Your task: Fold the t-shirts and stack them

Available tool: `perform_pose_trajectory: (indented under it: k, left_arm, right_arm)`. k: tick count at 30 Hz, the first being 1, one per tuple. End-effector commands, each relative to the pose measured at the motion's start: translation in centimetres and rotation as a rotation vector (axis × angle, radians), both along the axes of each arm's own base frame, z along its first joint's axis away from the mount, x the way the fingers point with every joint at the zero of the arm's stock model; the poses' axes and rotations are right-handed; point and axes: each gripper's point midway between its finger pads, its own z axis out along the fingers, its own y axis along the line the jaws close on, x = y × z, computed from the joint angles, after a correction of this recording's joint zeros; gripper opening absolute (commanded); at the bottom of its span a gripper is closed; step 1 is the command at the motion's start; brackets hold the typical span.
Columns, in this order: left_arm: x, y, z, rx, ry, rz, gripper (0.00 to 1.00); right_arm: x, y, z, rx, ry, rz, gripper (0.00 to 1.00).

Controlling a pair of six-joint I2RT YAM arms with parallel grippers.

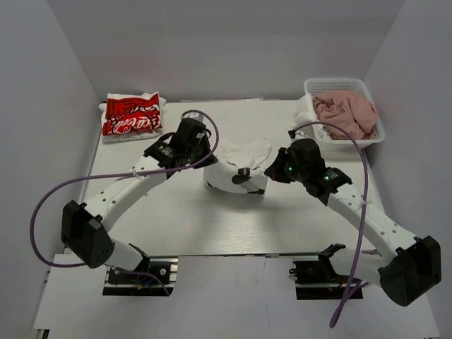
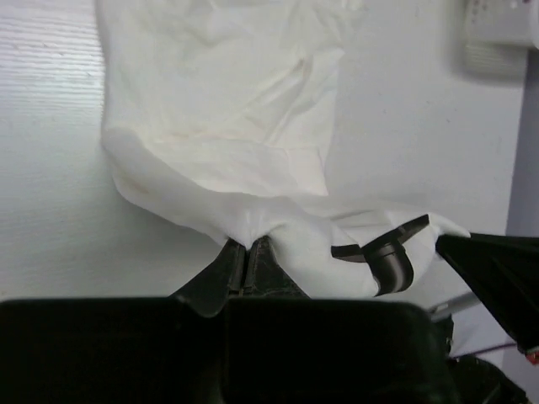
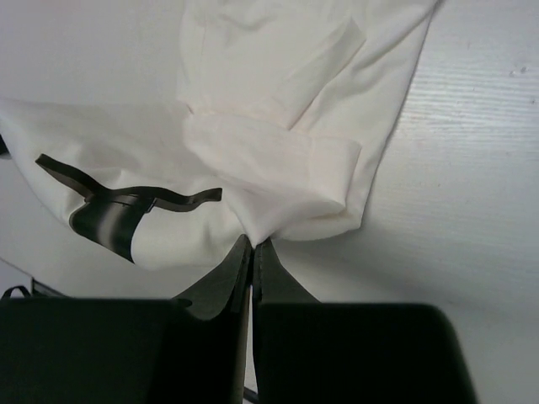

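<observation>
White t-shirt [image 1: 236,159] bunched at the middle of the desk [image 1: 212,226], between the arms; left jaws and right jaws are each closed on a fold of its edge. Light, limp cloth that will likely sag and crease: best held at opposite hem corners.

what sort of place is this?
Likely a lab robot cell: white panels box in the table, left arm and right arm, bolted at its edge, hold a white t-shirt; laundry basket nearby.
</observation>
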Motion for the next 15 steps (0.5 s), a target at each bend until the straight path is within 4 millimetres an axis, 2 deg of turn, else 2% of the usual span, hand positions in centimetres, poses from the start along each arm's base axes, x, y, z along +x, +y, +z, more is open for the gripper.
perform_pose_trajectory:
  k: [1,2,3,4,5,6,7,9,11,13,14,15]
  left_arm:
    - [3.2,1.3,2.7,0.065,-0.064,0.117,0.0]
    - [3.8,1.4,2.6,0.085,-0.067,0.136,0.0]
    - [4.7,1.4,1.6,0.101,-0.047,0.147,0.0]
    - [5.3,1.3,2.1,0.106,-0.056,0.157,0.0]
    - [6.1,1.6,2.0,0.112,-0.058,0.176,0.0]
    - [6.9,1.9,0.9,0.143,-0.032,0.194,0.0]
    - [7.5,1.7,1.4,0.144,-0.04,0.201,0.0]
    - [9.1,2.1,1.7,0.153,-0.051,0.214,0.0]
    - [10.4,2.0,0.6,0.17,-0.04,0.219,0.0]
    - [11.8,1.7,0.8,0.162,-0.055,0.217,0.0]
    - [12.6,2.0,-0.5,0.186,-0.035,0.221,0.0]
    - [13.4,1.6,-0.1,0.175,-0.05,0.223,0.0]
  right_arm:
    - [3.9,0.1,3.6,0.012,-0.098,-0.087,0.0]
    - [4.5,-0.2,3.7,0.003,-0.102,-0.109,0.0]
    - [5.1,-0.1,2.9,-0.017,-0.081,-0.12,0.0]
    - [6.1,-0.5,4.2,-0.021,-0.119,-0.133,0.0]
    - [6.6,-0.6,4.2,-0.02,-0.116,-0.152,0.0]
    - [7.3,-0.6,3.3,-0.045,-0.101,-0.159,0.0]
    - [8.1,-1.1,4.0,-0.043,-0.116,-0.182,0.0]
    - [9.4,-0.9,3.3,-0.051,-0.103,-0.182,0.0]
    - [10.8,-1.0,3.0,-0.063,-0.096,-0.184,0.0]
    - [12.3,-0.8,2.0,-0.07,-0.068,-0.177,0.0]
    - [13.2,-0.6,2.9,-0.057,-0.087,-0.176,0.0]
    - [13.8,-0.8,2.6,-0.055,-0.081,-0.184,0.0]
